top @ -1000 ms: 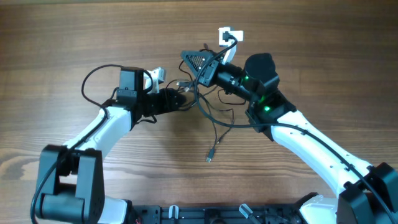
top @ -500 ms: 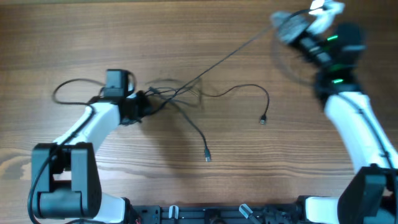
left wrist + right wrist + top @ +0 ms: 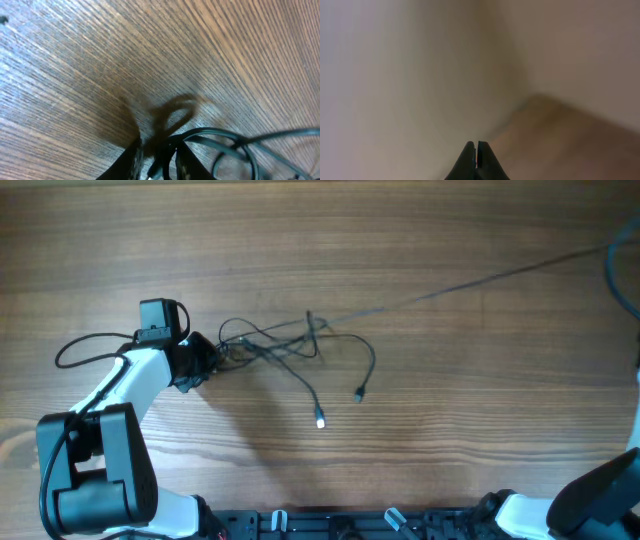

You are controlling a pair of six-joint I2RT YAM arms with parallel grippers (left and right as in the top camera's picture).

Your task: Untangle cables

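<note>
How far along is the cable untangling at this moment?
Done: one strand runs taut toward the right edge, clear of the clump. In hand: the left pincer clamps the cables at their tangled end. Left: several loops cross there, with two plug ends lying loose.

The table [image 3: 420, 230] is seen as brown wood, finely grained and matt. The cables [image 3: 290, 345] are sheathed in smooth black plastic, faintly glossy in the left wrist view. One plug end [image 3: 320, 420] is tipped pale and shiny. The left arm [image 3: 135, 380] is clad in glossy white plastic.
</note>
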